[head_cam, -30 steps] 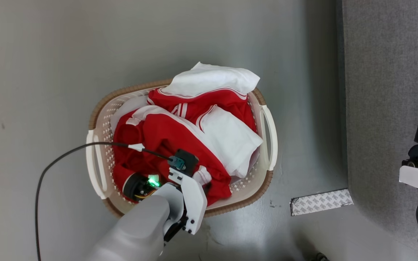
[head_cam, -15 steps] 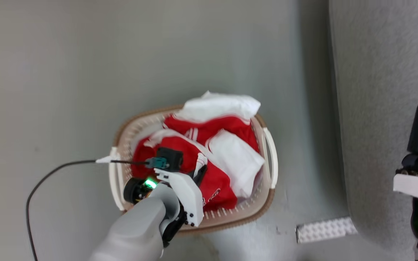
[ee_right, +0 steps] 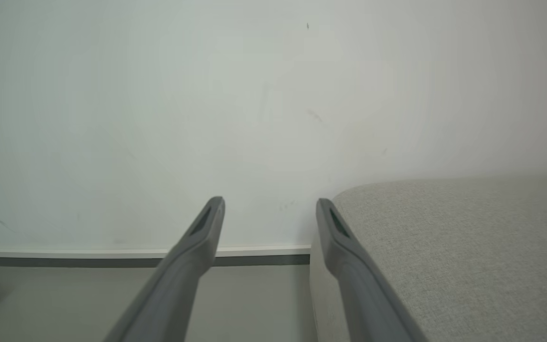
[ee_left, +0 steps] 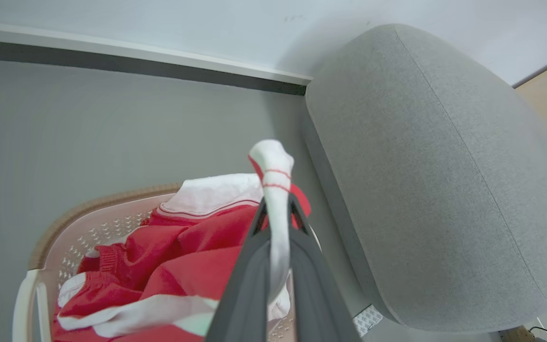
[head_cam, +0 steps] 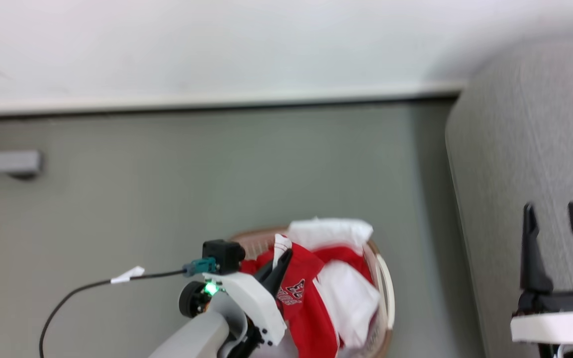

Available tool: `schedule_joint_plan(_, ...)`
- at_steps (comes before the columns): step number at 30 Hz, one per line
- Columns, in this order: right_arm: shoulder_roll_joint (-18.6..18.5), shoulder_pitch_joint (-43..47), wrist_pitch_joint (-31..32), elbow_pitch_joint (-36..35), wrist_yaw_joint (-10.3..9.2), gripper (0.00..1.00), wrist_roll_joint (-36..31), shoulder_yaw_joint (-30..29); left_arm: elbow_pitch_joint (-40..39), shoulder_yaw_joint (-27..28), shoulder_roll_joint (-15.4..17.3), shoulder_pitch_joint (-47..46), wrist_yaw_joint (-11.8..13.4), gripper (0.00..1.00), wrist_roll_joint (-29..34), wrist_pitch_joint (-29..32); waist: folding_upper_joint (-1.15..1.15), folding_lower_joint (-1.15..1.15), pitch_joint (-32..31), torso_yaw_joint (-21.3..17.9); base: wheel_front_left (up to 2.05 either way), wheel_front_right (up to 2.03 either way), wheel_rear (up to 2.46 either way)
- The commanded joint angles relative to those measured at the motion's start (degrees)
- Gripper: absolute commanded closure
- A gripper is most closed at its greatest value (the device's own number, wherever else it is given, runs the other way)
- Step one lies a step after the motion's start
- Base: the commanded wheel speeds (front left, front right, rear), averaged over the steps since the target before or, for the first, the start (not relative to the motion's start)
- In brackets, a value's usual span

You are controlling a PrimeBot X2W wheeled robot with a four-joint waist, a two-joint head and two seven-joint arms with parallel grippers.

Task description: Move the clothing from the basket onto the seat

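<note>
Several soft red and white sports garments sit heaped in the oval cream-white perforated plastic basket with a brown rim. It stands on the grey floor just beside the big grey fabric seat.

My left claw is pinched on a white cuff with thin red lines. The red cloth under it hangs down into the heap.

Right claw: fingers spread, holding nothing, near the seat's edge.

My read on handling:
- Light, limp fabric with no stiffness. It will drape, and it may drag neighbouring garments up with it.
- The cuff is a narrow hold and could slide out.
- A thick bunched fold of the red body would give surer purchase.
- It needs lifting clear of the rim before swinging toward the seat.
</note>
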Motion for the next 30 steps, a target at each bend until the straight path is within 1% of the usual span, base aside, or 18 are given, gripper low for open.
schedule_joint_plan(1,-0.78,2.16,0.02,0.59,-0.14,0.00,-0.23,0.72,-2.70,0.31,1.14,2.19,0.84,1.00,-0.29,-0.32,0.00,0.01,-8.42,3.97,0.00,0.00,0.00)
schedule_joint_plan(5,-1.34,4.52,0.02,1.46,-0.14,0.00,0.01,2.60,-9.44,0.63,3.48,4.34,2.62,1.00,-0.54,0.33,0.00,0.01,-12.29,5.21,0.00,0.00,0.00)
schedule_joint_plan(10,-2.53,6.26,0.02,2.76,-0.14,0.00,0.33,6.74,-19.96,1.59,6.98,6.09,5.60,1.00,-1.27,2.28,0.00,0.01,-15.72,6.25,0.00,0.00,0.00)
schedule_joint_plan(15,-3.87,6.61,0.02,3.89,-0.14,0.00,1.29,13.40,-31.10,2.46,10.49,7.35,9.28,1.00,-1.54,4.93,0.00,0.01,-18.22,6.29,0.00,0.00,0.00)
schedule_joint_plan(18,-5.37,5.70,0.03,4.53,-0.14,0.00,2.31,18.66,-37.16,2.66,12.09,7.76,11.20,1.00,-1.51,6.63,0.00,0.01,-19.17,6.15,0.00,0.00,0.00)
schedule_joint_plan(24,-9.91,1.26,0.02,6.14,-0.14,0.00,6.06,31.68,-46.41,2.36,13.23,7.34,13.68,1.00,-1.37,9.57,0.00,0.01,-19.83,5.85,0.00,0.00,0.00)
schedule_joint_plan(26,-11.11,-0.71,0.02,6.94,-0.14,0.00,7.42,35.44,-48.30,2.02,13.07,6.88,13.95,1.00,-1.43,10.50,0.00,0.01,-19.86,5.83,0.00,0.00,0.00)
schedule_joint_plan(27,-11.11,-0.71,0.02,6.94,-0.14,0.00,7.42,35.44,-48.30,2.02,13.07,6.88,13.95,1.00,-1.43,10.50,0.00,0.01,-19.86,5.83,0.00,0.00,0.00)
schedule_joint_plan(30,-12.73,-3.88,0.02,8.10,-0.14,0.00,9.79,40.50,-50.33,1.09,12.71,6.13,13.80,1.00,-1.36,11.89,0.00,0.01,-19.89,5.94,0.00,0.00,0.00)
